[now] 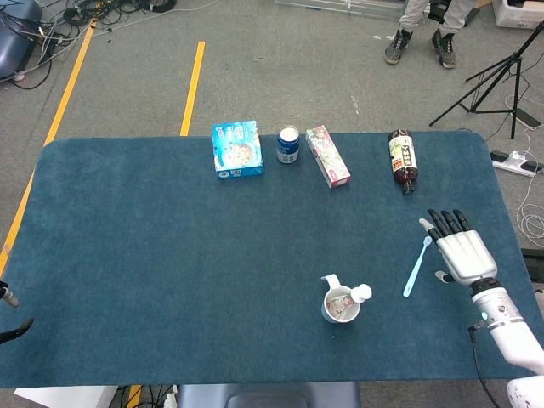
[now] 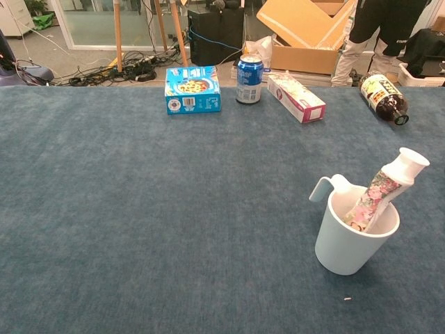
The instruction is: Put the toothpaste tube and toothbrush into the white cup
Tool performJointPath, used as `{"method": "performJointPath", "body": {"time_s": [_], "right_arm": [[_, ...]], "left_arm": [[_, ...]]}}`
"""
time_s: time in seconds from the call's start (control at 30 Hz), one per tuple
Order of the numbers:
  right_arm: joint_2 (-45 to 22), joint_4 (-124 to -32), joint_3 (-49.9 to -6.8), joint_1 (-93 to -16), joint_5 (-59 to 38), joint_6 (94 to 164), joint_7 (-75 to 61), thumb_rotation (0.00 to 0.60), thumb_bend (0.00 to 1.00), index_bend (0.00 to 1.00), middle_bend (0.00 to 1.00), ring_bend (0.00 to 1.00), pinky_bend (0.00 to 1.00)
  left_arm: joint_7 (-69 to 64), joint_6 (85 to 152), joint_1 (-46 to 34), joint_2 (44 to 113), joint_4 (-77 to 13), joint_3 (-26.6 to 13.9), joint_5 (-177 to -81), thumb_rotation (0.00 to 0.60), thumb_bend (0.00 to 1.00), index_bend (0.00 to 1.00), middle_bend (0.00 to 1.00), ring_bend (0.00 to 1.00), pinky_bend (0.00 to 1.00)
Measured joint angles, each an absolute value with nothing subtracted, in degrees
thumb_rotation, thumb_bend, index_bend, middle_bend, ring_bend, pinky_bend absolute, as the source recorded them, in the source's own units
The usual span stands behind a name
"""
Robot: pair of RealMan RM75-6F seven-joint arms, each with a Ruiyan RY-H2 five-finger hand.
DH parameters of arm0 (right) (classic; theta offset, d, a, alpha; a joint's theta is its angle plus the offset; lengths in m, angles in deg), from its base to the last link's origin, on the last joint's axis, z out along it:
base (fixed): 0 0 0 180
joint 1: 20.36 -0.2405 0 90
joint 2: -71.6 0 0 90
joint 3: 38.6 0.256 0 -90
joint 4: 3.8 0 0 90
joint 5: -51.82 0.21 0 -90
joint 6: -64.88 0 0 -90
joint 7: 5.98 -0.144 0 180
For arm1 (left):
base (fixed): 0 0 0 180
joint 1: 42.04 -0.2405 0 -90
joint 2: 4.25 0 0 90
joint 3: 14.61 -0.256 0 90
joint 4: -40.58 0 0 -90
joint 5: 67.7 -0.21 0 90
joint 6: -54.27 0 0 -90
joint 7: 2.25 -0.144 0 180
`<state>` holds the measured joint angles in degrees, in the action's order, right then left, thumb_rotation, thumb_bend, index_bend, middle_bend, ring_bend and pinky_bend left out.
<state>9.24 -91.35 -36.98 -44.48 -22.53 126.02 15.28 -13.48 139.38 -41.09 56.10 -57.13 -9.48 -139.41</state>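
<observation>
While the floral-printed toothpaste tube with a white cap (image 2: pixel 379 191) leans inside the white plastic cup with a handle (image 2: pixel 351 243), the light-blue toothbrush (image 1: pixel 416 266) lies flat on the dark blue felt tabletop (image 1: pixel 153 255), right of the cup. Just right of it hovers the right hand (image 1: pixel 461 252) (fingers spread, holding nothing). Only dark tips of the left hand (image 1: pixel 10 314) show at the left edge; its state is unclear.

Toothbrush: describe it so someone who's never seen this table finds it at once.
Start at the white cup near the front edge of the blue table, the one with the toothpaste tube sticking out. Look to its right, toward the right hand. The toothbrush lies flat on the cloth between them: a thin, pale blue stick, the only slim loose item there.
</observation>
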Motion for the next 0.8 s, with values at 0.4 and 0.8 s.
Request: {"method": "performJointPath", "body": {"time_s": [0.4, 0.8], "right_arm": [[4.77, -85.69, -38.88, -44.39, -23.39, 122.84, 13.50, 0.600, 0.00, 0.13, 0.00, 0.00, 0.07], [0.39, -80.20, -39.39, -44.85, -23.62, 120.19, 12.67, 0.600, 0.00, 0.13, 0.00, 0.00, 0.07]], "left_arm": [[-13.62, 139.34, -41.07, 56.10, -57.14, -9.49, -139.34, 0.600, 0.11, 0.54, 0.33, 0.36, 0.41], [-13.59, 139.29, -41.04, 56.08, -57.14, -9.44, -139.21, 0.600, 0.11, 0.54, 0.33, 0.36, 0.41]]}}
